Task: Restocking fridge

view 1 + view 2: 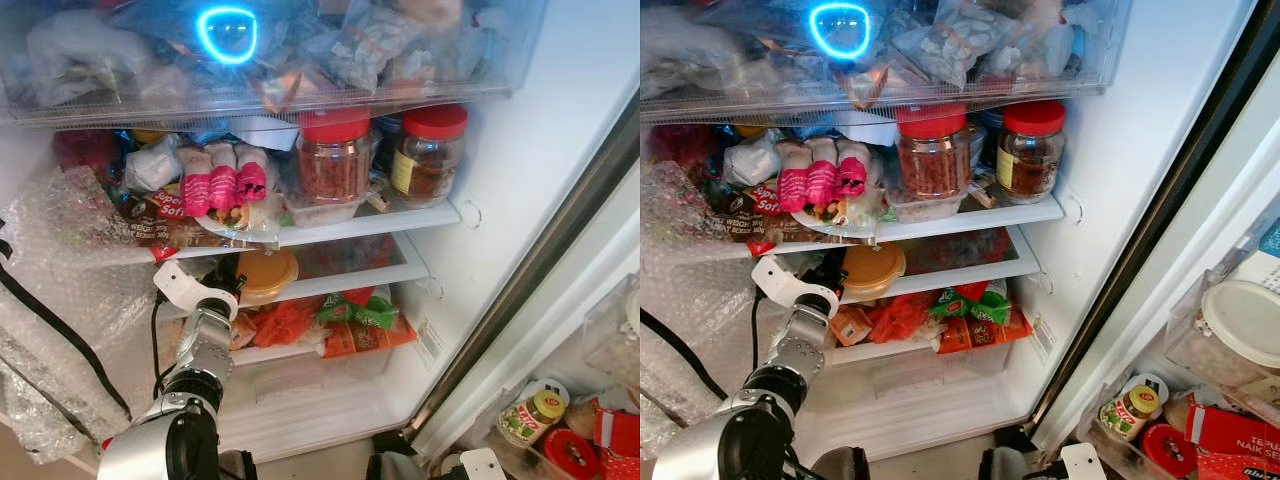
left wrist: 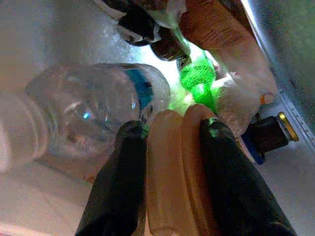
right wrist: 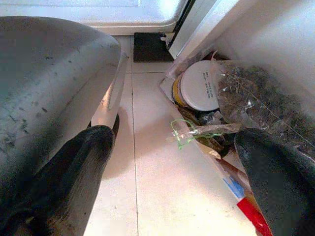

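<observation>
Now | left gripper point(image 2: 170, 147) jaws clamp tan-lidded tub point(image 1: 265, 275) on middle fridge shelf point(image 1: 390, 272) | judged: seat flat beside water bottle point(image 2: 93, 110) before releasing | right gripper point(image 3: 172, 162) jaws wide, low near floor.

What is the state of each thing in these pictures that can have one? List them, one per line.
Fridge: door open, shelves crowded.
Left gripper: shut on the tan lidded container, at the middle shelf.
Right gripper: open, holding nothing, over the floor.
Two red-lidded jars: upright, lids on.
Clear plastic bottle: lying on its side.
Door-shelf jar: capped, tilted.
</observation>
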Available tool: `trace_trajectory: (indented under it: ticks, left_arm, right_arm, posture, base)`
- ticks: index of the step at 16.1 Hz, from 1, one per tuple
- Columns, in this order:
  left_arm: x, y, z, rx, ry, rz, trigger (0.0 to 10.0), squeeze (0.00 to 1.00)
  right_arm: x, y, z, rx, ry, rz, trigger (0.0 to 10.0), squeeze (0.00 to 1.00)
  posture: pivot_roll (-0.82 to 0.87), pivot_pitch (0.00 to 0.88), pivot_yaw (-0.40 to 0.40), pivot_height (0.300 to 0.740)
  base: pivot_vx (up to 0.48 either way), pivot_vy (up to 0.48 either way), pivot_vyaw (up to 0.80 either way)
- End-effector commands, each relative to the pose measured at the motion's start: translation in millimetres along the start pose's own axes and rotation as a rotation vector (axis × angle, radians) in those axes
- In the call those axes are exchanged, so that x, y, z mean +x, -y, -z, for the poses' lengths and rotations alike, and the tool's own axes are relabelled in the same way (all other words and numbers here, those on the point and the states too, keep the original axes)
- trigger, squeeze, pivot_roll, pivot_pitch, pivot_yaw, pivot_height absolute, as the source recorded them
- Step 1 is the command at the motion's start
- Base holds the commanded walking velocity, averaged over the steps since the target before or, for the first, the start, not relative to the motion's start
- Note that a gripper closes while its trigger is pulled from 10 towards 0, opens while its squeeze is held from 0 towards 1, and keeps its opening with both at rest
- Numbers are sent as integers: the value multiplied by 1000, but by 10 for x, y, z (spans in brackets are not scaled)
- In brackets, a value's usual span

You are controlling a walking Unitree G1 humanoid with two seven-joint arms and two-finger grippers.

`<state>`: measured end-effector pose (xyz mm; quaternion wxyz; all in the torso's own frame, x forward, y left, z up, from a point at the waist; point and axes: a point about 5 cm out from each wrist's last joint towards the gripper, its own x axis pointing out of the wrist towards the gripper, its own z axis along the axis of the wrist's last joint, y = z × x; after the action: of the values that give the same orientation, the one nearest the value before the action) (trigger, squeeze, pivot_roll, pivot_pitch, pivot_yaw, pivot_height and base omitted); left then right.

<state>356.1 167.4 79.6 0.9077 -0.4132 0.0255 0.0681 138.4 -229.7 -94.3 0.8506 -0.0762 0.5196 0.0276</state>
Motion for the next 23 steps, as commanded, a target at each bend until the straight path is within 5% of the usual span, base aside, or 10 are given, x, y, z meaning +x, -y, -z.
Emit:
trace_trajectory:
  ticks: [1,5,7,11,20,22,23]
  left_arm:
    - [32,63,8,-28,-3,1,10000,0]
    - [31,72,57,-44,-35,12,10000,0]
    - [32,59,36,-60,-18,3,10000,337]
    - [34,52,17,-63,2,-7,10000,267]
    - [58,85,-67,-103,65,4,10000,298]
    - [59,96,-64,-87,63,13,10000,506]
    - [57,96,-63,-74,66,9,10000,1000]
  right_arm:
    - [-5,12,19,4,-3,4,10000,0]
    - [-8,18,23,-1,-3,3,10000,0]
    - [-9,19,22,-8,0,0,10000,0]
    - [-12,24,35,-10,-3,0,10000,0]
    - [-15,21,49,-16,-3,-4,10000,0]
    - [-15,21,49,-17,-4,-5,10000,0]
    - [-15,22,48,-17,-4,-4,10000,0]
  posture:
    - [-163,0,-47,631]
    - [-157,0,-53,631]
    - [-154,0,-55,631]
    - [-156,0,-56,631]
    - [-152,0,-59,631]
    - [-151,0,-59,631]
    - [-150,0,-60,631]
  base:
    - [0,0,0]
    - [0,0,0]
    - [0,0,0]
    - [0,0,0]
    - [0,0,0]
    - [0,0,0]
    - [0,0,0]
